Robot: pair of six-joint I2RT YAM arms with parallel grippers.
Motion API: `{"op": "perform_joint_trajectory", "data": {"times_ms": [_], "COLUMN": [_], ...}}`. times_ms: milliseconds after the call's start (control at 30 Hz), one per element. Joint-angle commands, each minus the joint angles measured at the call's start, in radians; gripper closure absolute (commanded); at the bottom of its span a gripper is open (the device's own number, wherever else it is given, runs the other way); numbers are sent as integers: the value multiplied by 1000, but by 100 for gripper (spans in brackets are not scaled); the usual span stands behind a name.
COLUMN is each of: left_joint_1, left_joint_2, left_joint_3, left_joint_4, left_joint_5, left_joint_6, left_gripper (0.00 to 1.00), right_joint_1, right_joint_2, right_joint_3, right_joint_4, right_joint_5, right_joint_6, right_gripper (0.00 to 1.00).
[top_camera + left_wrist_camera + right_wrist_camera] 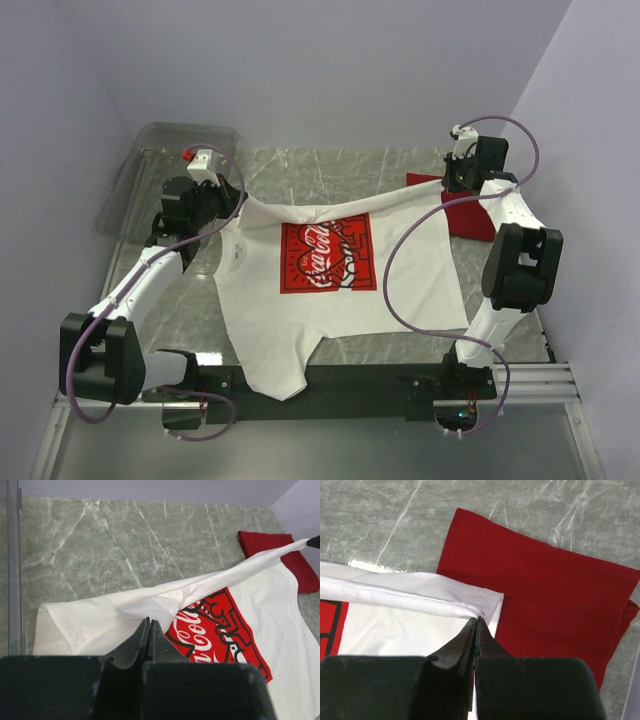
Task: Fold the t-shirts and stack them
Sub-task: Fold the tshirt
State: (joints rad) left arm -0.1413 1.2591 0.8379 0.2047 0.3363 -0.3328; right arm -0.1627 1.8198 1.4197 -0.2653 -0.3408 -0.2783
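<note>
On the grey marbled table (330, 165), my left gripper (149, 625) and right gripper (475, 622) each pinch the white t-shirt (330, 315), printed "Coca-Cola".

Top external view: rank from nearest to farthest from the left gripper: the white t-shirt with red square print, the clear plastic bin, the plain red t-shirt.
1. White t-shirt with red square print: pinched in the left gripper.
2. Clear plastic bin: far left corner.
3. Plain red t-shirt: far right.

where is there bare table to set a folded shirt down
The table is bare along its far edge, between the bin and the red shirt. The white shirt covers the middle, so it is crowded there and at the right.
</note>
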Motion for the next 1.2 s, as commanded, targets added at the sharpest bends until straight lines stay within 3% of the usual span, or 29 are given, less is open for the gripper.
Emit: {"op": "perform_joint_trajectory", "data": {"times_ms": [0, 600, 700, 900, 1167], "left_joint_1": [-15, -38, -43, -53, -67], "left_joint_2": [-43, -64, -61, -67, -82], "left_joint_3": [10, 9, 7, 9, 0], "left_joint_4": [-34, -134, -146, -198, -255], "left_joint_5": [-37, -88, -88, -86, -89], "left_joint_6": [35, 58, 58, 66, 66], "left_gripper": [100, 100, 100, 100, 99], "right_joint_1": [-9, -12, -17, -37, -58], "right_joint_2": [-16, -63, -70, -137, -263], "right_joint_3": [5, -85, -103, -149, -197], "right_joint_4": [18, 38, 23, 9, -31], "right_joint_5": [13, 43, 56, 63, 5], "right_joint_6": [-10, -87, -107, -137, -163], "right_gripper": [99, 95, 91, 67, 53]}}
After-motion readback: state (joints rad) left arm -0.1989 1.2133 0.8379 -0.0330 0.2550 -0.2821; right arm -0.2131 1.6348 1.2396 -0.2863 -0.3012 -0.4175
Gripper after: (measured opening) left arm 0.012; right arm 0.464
